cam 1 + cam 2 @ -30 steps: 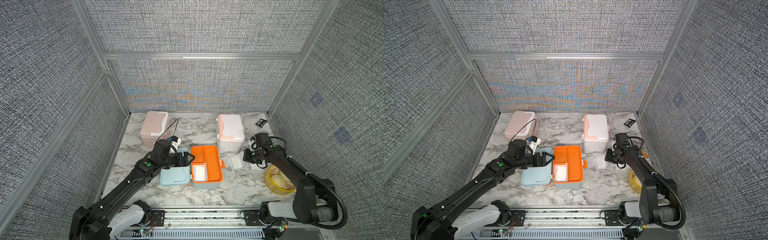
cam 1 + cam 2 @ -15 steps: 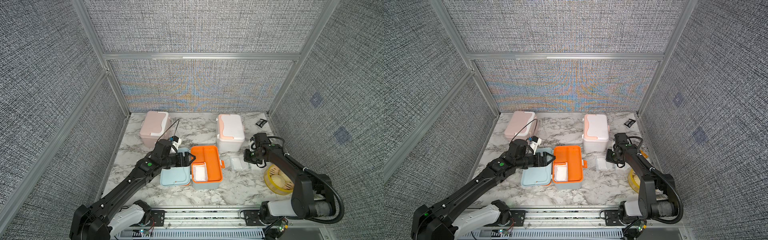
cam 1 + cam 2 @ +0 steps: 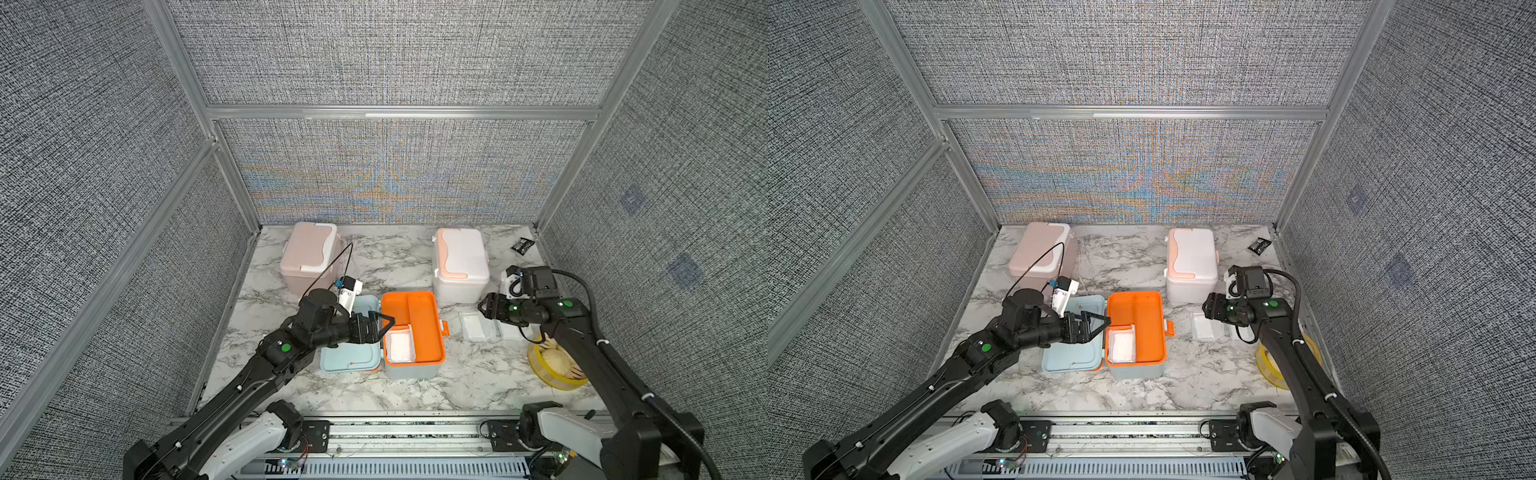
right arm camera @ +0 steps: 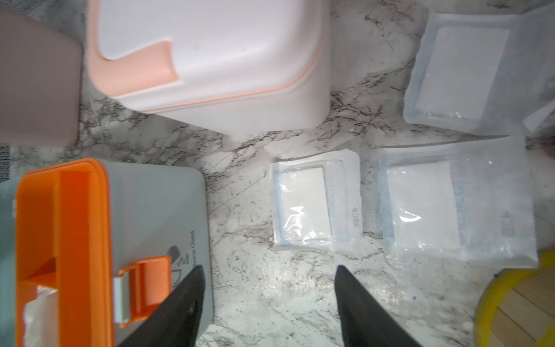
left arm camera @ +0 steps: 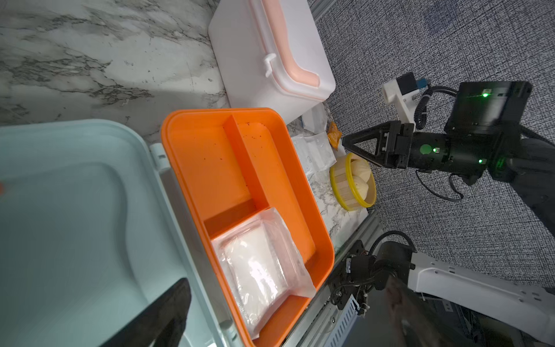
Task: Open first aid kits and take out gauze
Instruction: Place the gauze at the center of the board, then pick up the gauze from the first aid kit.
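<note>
Gauze [image 5: 261,264] in orange tray [image 5: 210,168] (blue lid [image 5: 75,210] open); white kit [image 3: 459,262] shut.

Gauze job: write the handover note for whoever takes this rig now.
Left gripper: open, empty, above the hinge edge of the blue kit, whose lid lies flipped back.
Right gripper: open, empty, above the table by the packs.
Gauze: three packs lie on the table near the white kit. The fourth pack sits in the blue kit's orange tray.
Done: blue kit open, three packs out.
Left: take out the fourth pack, then open the pink kit and white kit. Both are shut, contents unseen.
</note>
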`<action>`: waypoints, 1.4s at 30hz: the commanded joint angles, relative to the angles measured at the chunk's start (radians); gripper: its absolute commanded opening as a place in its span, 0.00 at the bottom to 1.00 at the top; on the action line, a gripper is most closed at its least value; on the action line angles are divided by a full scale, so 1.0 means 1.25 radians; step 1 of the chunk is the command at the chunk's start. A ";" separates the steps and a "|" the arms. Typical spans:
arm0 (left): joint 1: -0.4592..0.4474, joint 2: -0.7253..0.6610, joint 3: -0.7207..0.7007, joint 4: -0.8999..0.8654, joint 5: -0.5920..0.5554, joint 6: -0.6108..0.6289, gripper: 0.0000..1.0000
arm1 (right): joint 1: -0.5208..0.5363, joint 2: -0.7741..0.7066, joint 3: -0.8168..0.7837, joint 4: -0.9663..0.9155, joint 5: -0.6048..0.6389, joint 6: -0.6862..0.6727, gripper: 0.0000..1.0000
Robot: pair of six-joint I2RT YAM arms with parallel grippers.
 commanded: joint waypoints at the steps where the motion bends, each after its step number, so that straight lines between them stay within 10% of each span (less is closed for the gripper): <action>1: -0.007 -0.031 -0.015 0.030 0.000 -0.008 1.00 | 0.034 -0.041 0.012 -0.041 -0.025 0.036 0.76; 13: -0.011 -0.165 -0.069 0.012 -0.035 -0.007 1.00 | 0.323 -0.102 0.033 -0.048 0.095 0.151 0.83; 26: -0.011 -0.108 -0.120 0.026 -0.065 -0.020 1.00 | 0.586 0.090 0.127 -0.010 0.245 0.213 0.81; 42: -0.011 -0.090 -0.146 0.051 -0.047 -0.025 1.00 | 0.662 0.272 0.203 -0.010 0.282 0.250 0.46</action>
